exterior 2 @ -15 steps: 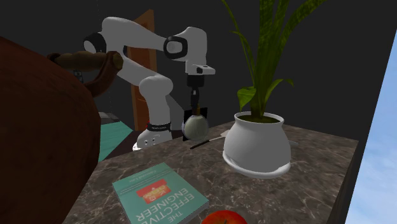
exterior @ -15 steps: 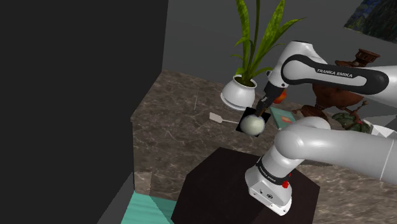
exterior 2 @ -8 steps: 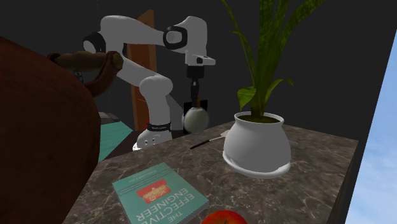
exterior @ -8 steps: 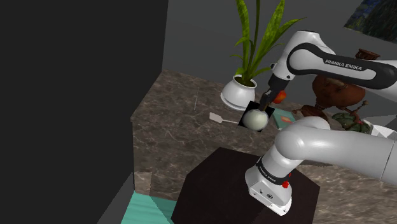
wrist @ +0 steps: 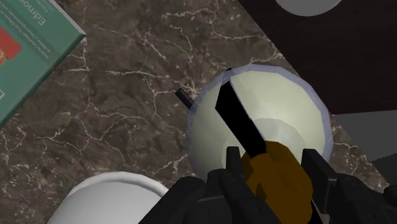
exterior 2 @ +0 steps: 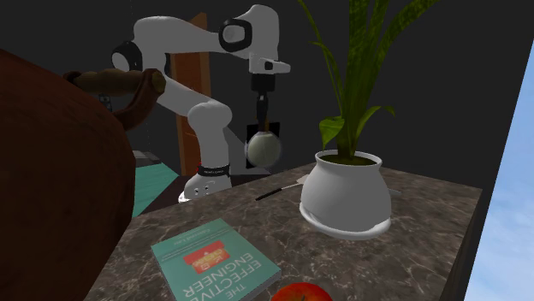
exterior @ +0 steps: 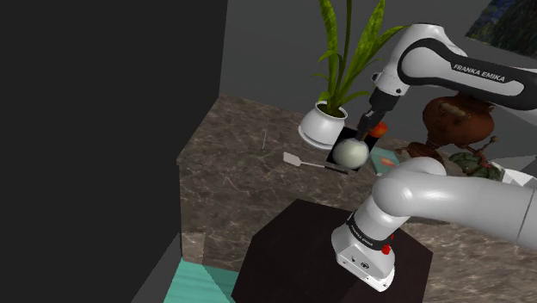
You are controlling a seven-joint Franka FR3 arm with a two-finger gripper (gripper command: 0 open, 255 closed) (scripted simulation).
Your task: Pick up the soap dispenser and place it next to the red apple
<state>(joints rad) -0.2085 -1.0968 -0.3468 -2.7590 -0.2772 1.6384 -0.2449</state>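
Wrist view: tool (wrist: 275, 168) clenched on soap dispenser (wrist: 286, 102) at its brown pump; pale round body over marble desk (wrist: 127, 114), near white plant pot (exterior 2: 347, 192), teal book (wrist: 32, 44).

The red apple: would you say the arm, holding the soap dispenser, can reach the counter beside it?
Probably yes: the gripper holds the soap dispenser above the counter, and bare counter lies beside the red apple.
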